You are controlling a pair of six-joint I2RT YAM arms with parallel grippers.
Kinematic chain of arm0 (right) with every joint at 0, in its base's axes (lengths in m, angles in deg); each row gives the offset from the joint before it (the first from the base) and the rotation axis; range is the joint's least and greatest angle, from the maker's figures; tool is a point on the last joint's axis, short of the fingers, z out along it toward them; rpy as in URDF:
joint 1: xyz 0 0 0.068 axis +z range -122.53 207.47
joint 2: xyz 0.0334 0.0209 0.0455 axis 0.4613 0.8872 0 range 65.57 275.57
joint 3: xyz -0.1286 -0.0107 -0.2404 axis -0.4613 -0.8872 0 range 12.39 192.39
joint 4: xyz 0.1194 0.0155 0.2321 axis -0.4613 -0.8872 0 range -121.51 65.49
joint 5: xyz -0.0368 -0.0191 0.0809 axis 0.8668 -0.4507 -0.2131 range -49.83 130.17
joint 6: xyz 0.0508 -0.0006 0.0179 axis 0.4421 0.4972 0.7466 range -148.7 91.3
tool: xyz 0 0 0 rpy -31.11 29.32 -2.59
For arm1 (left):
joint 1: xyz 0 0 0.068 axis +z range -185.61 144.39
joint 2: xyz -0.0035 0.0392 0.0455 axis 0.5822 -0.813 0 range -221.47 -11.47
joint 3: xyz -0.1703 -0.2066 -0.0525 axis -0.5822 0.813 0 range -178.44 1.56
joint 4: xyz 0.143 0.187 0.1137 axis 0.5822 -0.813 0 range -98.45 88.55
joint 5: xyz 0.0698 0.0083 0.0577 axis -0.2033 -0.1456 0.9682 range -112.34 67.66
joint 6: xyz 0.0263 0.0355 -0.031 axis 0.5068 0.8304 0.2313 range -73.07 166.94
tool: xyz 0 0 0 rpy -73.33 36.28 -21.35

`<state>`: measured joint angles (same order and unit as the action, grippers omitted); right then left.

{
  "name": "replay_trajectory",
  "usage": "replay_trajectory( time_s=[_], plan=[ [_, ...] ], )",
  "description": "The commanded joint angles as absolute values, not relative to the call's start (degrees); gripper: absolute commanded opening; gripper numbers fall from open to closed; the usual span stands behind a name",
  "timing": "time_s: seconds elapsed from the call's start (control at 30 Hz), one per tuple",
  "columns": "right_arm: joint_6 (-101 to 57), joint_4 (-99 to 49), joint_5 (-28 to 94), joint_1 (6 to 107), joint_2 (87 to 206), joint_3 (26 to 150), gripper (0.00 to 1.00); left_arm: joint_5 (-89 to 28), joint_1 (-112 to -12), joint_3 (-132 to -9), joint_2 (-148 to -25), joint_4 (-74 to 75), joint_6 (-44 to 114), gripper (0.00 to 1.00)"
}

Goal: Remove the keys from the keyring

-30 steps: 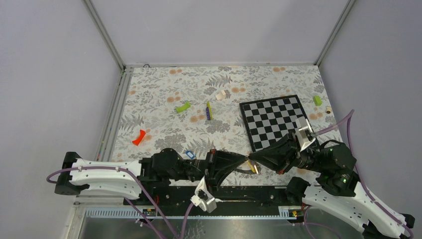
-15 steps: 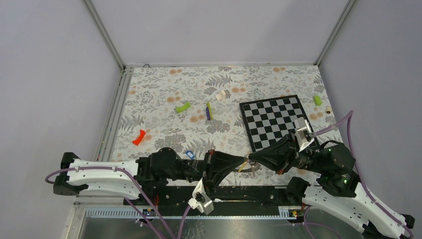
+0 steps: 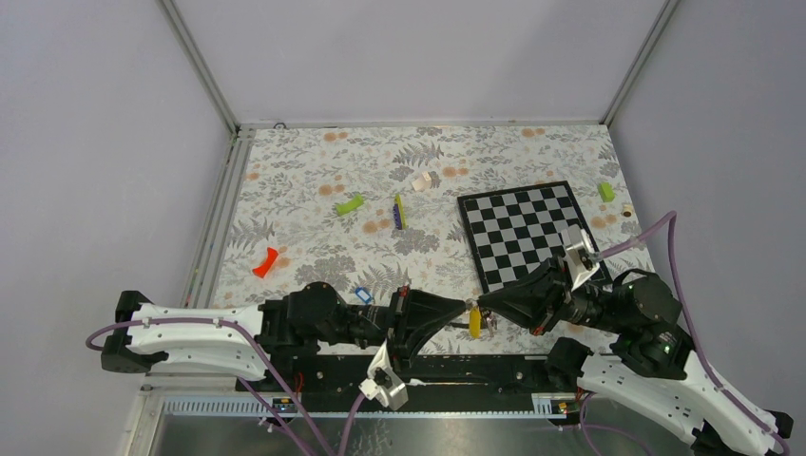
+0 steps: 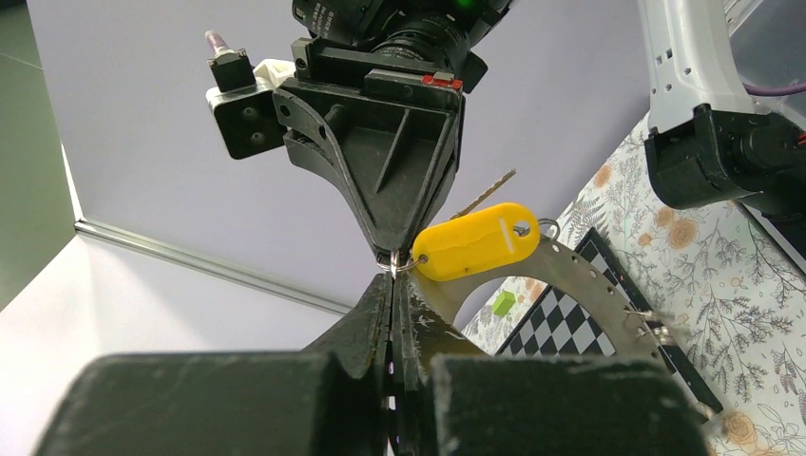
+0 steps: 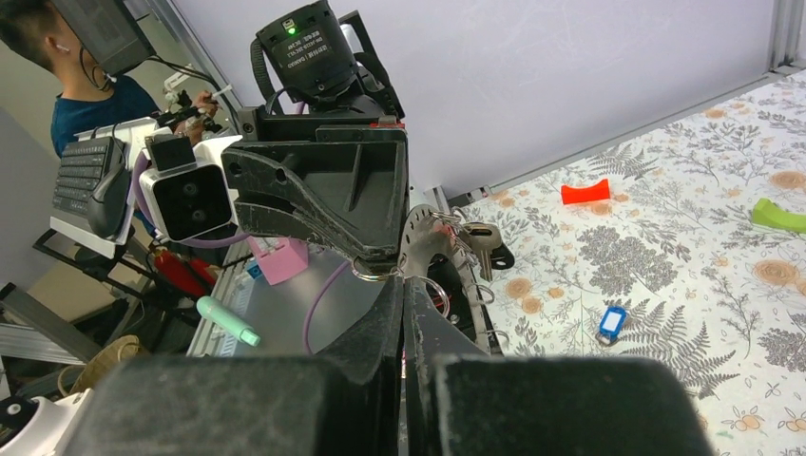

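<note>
My two grippers meet tip to tip above the table's near edge. In the left wrist view the left gripper [image 4: 393, 277] is shut on the small split ring of a yellow-tagged key [image 4: 475, 240]. From above, that yellow key [image 3: 474, 323] hangs just below the left gripper [image 3: 469, 306] and right gripper [image 3: 479, 306]. The right gripper [image 5: 400, 278] is shut on the rim of the keyring [image 5: 421, 239], a grey perforated hoop [image 4: 580, 275]. More keys [image 5: 480, 243] dangle from the hoop. A blue-tagged key [image 3: 360, 294] lies loose on the table.
The chessboard [image 3: 523, 233] lies at the right. A red piece [image 3: 265, 262], a lime-green block [image 3: 349, 204] and a thin yellow-green and purple stick [image 3: 400, 211] lie on the floral cloth. Another green block [image 3: 605, 191] sits at the far right.
The yellow tag has swung round and now hangs broadside below the gripper tips. Both arms have stayed nearly in place, jaws still shut.
</note>
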<state>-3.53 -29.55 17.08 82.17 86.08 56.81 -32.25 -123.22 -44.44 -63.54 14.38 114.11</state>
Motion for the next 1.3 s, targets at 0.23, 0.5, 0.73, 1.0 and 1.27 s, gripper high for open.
replay_trajectory(
  time_s=[0.23, 0.5, 0.73, 1.0, 1.27],
  plan=[
    [-2.0, -36.0, 19.8, 82.0, 89.2, 61.8, 0.00, -32.7, -123.9, -47.3, -61.8, 19.1, 115.8, 0.00],
    [-0.4, -40.7, 20.5, 82.0, 90.7, 63.2, 0.00, -31.5, -124.0, -46.4, -61.6, 20.0, 115.3, 0.00],
    [0.3, -41.4, 21.9, 82.0, 88.7, 62.7, 0.00, -29.6, -124.1, -44.6, -60.4, 22.8, 114.4, 0.00],
    [0.6, -41.2, 22.4, 82.0, 87.3, 62.5, 0.00, -27.9, -124.2, -43.7, -60.1, 24.2, 113.7, 0.00],
    [0.2, -37.6, 22.9, 82.0, 84.2, 61.5, 0.00, -25.8, -124.3, -42.1, -59.4, 26.1, 112.2, 0.00]
  ],
)
